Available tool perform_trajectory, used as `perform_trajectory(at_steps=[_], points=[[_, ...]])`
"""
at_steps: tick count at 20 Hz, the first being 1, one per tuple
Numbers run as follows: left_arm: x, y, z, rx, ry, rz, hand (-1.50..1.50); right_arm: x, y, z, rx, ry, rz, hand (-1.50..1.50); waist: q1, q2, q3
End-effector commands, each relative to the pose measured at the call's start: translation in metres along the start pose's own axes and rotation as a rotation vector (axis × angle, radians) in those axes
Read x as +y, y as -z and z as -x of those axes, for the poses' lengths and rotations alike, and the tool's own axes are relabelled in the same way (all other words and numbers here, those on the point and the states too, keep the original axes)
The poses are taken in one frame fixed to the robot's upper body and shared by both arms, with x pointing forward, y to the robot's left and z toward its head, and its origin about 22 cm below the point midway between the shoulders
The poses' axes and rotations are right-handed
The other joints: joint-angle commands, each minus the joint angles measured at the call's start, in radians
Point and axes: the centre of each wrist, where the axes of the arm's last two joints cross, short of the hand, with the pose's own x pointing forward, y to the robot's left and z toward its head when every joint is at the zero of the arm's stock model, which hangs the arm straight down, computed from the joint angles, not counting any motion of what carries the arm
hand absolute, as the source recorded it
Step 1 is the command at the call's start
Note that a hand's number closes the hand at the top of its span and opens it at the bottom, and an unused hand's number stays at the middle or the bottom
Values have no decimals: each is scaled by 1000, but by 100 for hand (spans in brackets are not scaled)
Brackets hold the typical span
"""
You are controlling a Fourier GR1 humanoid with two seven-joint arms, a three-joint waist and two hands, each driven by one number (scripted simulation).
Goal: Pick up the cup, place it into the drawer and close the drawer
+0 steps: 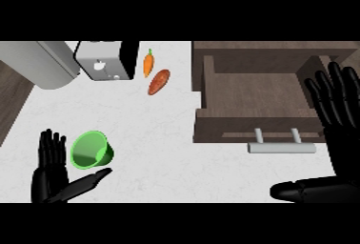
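Observation:
A green cup (91,150) stands upright on the white counter (162,143) at the lower left, its mouth turned up. My left hand (51,177) is open just left of and below it, fingers straight beside the cup and thumb reaching under it, not closed round it. The brown wooden drawer (256,88) stands pulled open at the right, empty inside, with a grey bar handle (281,147) on its front. My right hand (336,109) is open, fingers straight, over the drawer's right side.
A carrot (147,63) and a brown sweet potato (159,82) lie at the top middle. A grey and black appliance (105,59) stands to their left, beside a pale rounded object (41,62). The counter's left edge runs diagonally at the left.

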Motion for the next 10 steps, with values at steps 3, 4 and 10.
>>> perform_trajectory(at_steps=[3, 4, 10], points=[[-16, 0, 30, 3, 4, -19, -150, -3, 3, 3, -10, -19, 4, -150, -1, 0, 0], [-4, -3, 34, 4, -2, -18, -150, 0, 13, 9, -3, 4, -7, -150, 1, 0, 0], [4, -7, 56, 4, 3, -57, -150, 7, 8, -1, 16, 17, -16, -150, 0, 0, 0]])
